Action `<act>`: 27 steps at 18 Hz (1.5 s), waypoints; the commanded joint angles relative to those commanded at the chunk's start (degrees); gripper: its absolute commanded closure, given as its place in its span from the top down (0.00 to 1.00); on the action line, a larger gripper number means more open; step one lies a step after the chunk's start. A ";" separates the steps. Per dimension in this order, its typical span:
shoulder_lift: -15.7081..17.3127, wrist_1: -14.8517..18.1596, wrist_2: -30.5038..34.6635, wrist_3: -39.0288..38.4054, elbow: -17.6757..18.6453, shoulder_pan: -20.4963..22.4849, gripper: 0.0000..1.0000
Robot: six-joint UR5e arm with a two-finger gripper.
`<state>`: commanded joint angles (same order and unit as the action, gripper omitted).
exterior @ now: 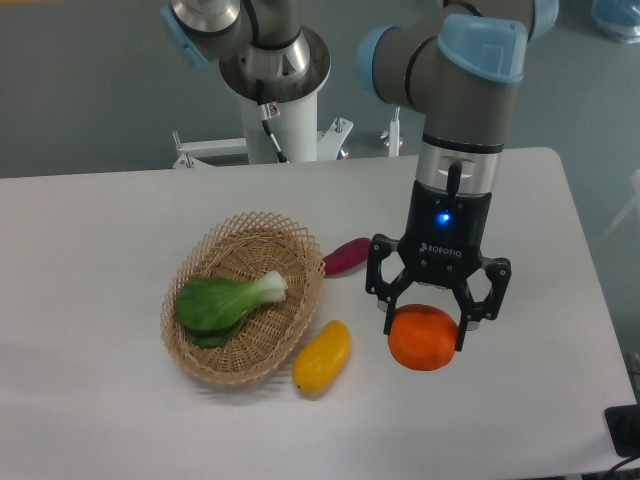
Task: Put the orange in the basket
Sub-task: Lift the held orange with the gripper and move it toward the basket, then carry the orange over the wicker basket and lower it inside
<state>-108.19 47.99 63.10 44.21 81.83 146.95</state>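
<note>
The orange [423, 338] is round and bright, at the right of the table's middle. My gripper [425, 330] comes down over it at a slant, with one finger [388, 318] against its left side and the other against its right side, so it is shut on the orange. The orange is well above the table surface. The basket [300, 245], oval tan wicker, stands to the left, well apart from the gripper, and holds a green leafy vegetable [225, 302].
A yellow elongated fruit [322, 355] lies between the basket and the orange, near the basket's front right rim. A dark purple-red vegetable [346, 256] lies behind it by the basket's right rim. The table's right edge [600, 300] is near.
</note>
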 joint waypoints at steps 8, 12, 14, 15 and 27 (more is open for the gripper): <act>0.00 -0.09 0.09 1.49 0.79 -0.09 0.61; -0.09 0.09 0.53 1.06 0.79 -0.35 0.61; -0.09 0.26 2.01 0.70 0.97 -0.70 0.61; 0.00 0.35 3.24 0.62 1.05 -1.05 0.61; 7.46 3.08 23.45 -0.01 15.61 -14.49 0.61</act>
<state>-100.73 51.07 86.56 44.20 97.44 132.47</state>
